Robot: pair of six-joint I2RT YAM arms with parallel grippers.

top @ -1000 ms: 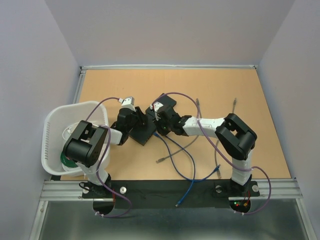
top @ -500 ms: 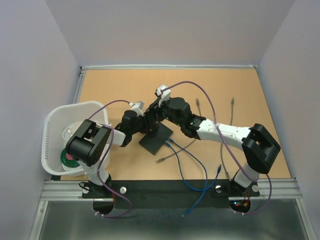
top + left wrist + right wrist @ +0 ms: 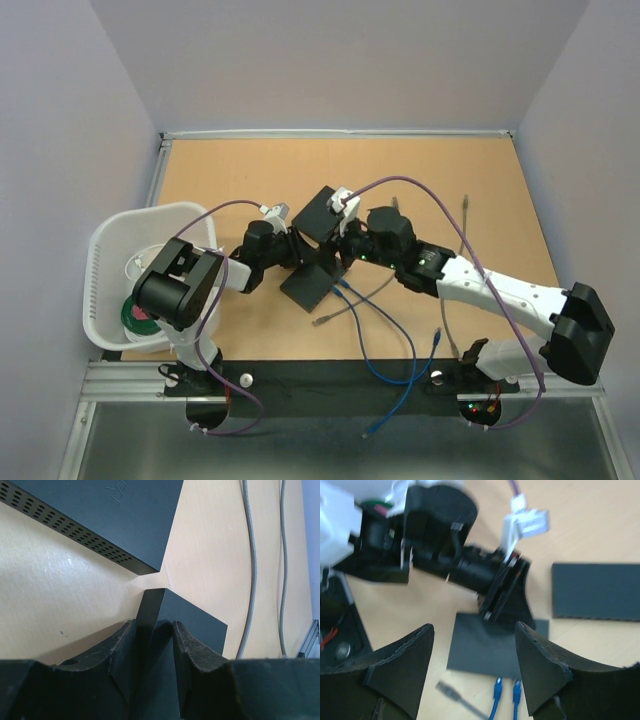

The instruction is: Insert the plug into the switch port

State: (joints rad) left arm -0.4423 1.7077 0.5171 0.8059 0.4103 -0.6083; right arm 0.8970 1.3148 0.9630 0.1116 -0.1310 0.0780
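Two flat black switches lie on the pale wooden table. The left end effector is closed narrow on the corner end of the nearer switch, with ribbed dark fingers either side of its thin body. Two blue plugs meet that switch's near edge, and the blue cable loops toward the arm bases. The second switch is matte, with a perforated vent strip along its side, and sits just beyond, its corner close to the held one. The right end effector hangs above with jaws wide and nothing between them. A loose grey plug lies just beside the blue ones. Grey cables trail at right. A white slotted basket stands at the table's left edge.
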